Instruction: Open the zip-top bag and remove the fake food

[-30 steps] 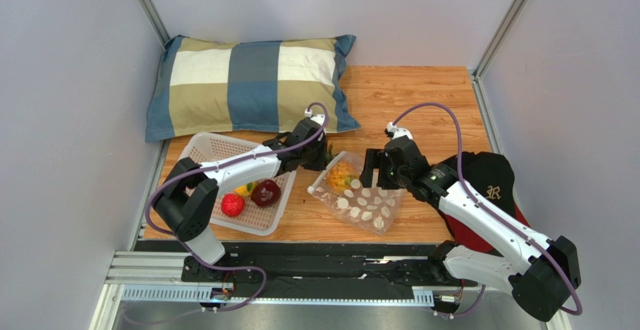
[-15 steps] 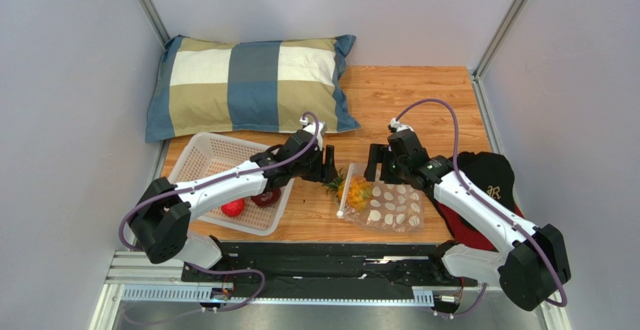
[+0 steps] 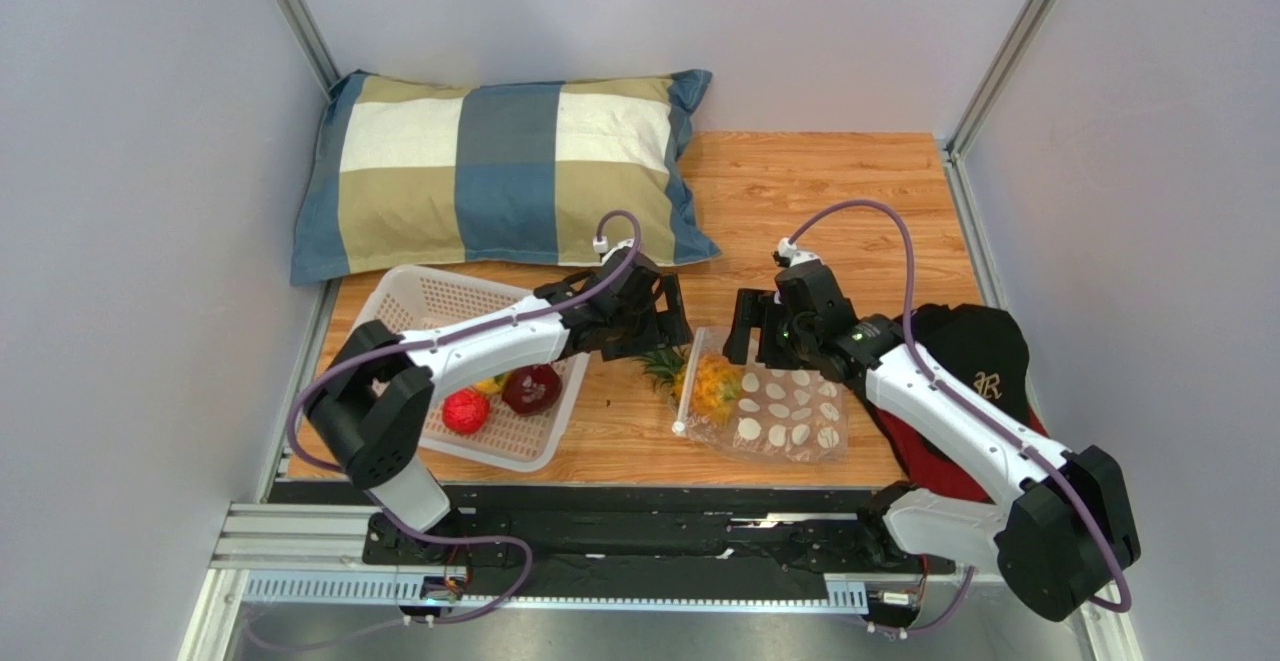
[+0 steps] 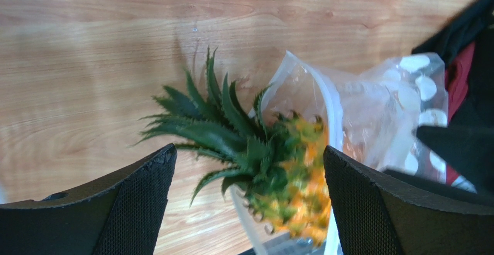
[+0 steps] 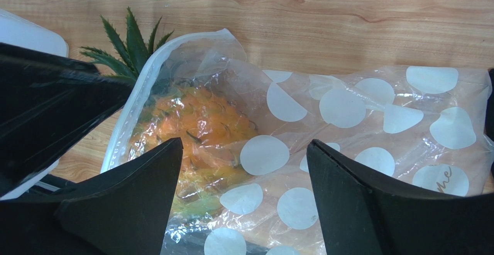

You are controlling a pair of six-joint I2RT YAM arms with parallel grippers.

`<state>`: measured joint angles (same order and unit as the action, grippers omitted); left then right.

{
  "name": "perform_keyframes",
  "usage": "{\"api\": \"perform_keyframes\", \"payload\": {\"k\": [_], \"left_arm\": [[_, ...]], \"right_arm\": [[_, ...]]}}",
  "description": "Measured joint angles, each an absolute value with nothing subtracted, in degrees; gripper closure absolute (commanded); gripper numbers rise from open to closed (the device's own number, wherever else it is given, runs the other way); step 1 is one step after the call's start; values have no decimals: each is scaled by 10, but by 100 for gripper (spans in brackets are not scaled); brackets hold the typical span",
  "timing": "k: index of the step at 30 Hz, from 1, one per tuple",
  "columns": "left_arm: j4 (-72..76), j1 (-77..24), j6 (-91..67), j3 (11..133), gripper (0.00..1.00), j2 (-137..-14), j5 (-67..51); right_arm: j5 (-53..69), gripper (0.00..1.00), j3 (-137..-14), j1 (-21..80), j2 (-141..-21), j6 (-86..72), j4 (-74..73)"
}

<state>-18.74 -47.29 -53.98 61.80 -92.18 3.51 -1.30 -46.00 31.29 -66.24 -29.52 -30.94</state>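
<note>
The zip-top bag (image 3: 774, 418) lies flat on the wooden desk (image 3: 812, 196), near the near edge and right of the middle. Its spotted face is up and its open mouth, with the white zip strip, points left.

A checked pillow (image 3: 504, 166) fills the far left corner of the desk. A white perforated basket (image 3: 428, 298) sits toward the near left corner. A black and red cap (image 3: 977, 369) rests at the right edge, just beside the bag's right side.

The left hand (image 3: 661, 316) hangs over the desk between the basket and the bag's mouth. Its fingers are spread wide and grip nothing. In the left wrist view the green crown lies on the desk below the gap of that hand (image 4: 248, 156).

The right hand (image 3: 756, 343) hovers over the far part of the bag, also spread wide and holding nothing. Its wrist view looks down between the fingers (image 5: 243, 145) onto the clear spotted plastic (image 5: 359, 127).

One piece of the fake food, a toy pineapple (image 3: 706, 384), lies in the bag's mouth. Its orange body (image 5: 197, 122) is under the plastic, and its leafy crown (image 4: 226, 122) pokes out onto the bare wood.

Three smaller pieces sit in the basket's near right part. They are a dark maroon piece (image 3: 531, 387), a red berry (image 3: 464, 411) and a yellow-orange fruit (image 3: 489, 382) partly hidden by the left arm.
</note>
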Motion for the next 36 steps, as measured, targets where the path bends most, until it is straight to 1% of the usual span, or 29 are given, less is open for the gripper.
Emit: {"api": "perform_keyframes", "payload": {"k": [1,2,9,15,17,18,19,21,22,24,25,29,36], "left_arm": [[-189,-472,-554,625,5,-935,33],[-189,-471,-569,628,9,-947,32],[-182,-467,-637,610,15,-971,42],[-168,-464,-657,601,16,-985,33],[-165,-463,-657,600,24,-993,33],[-163,-463,-656,600,30,-999,33],[-160,-463,-656,599,46,-1002,33],[-150,-462,-647,594,62,-1004,35],[-143,-461,-644,590,77,-1004,34],[-123,-460,-631,585,99,-1003,32],[-114,-460,-619,582,100,-999,32],[-98,-461,-586,568,100,-971,36],[-94,-471,-518,533,100,-851,67]], "right_arm": [[-12,17,-459,313,-662,-295,-309],[-12,17,-457,313,-662,-295,-308],[-7,17,-444,313,-662,-296,-296],[6,18,-421,313,-664,-302,-279],[12,18,-413,313,-667,-304,-270],[15,18,-410,312,-668,-306,-267],[17,18,-407,312,-668,-308,-263],[19,18,-399,312,-668,-313,-257],[20,18,-396,312,-668,-313,-255],[23,18,-391,312,-667,-317,-255],[22,18,-389,312,-667,-317,-256],[20,18,-382,312,-662,-317,-257],[10,16,-375,312,-658,-322,-255]]}}
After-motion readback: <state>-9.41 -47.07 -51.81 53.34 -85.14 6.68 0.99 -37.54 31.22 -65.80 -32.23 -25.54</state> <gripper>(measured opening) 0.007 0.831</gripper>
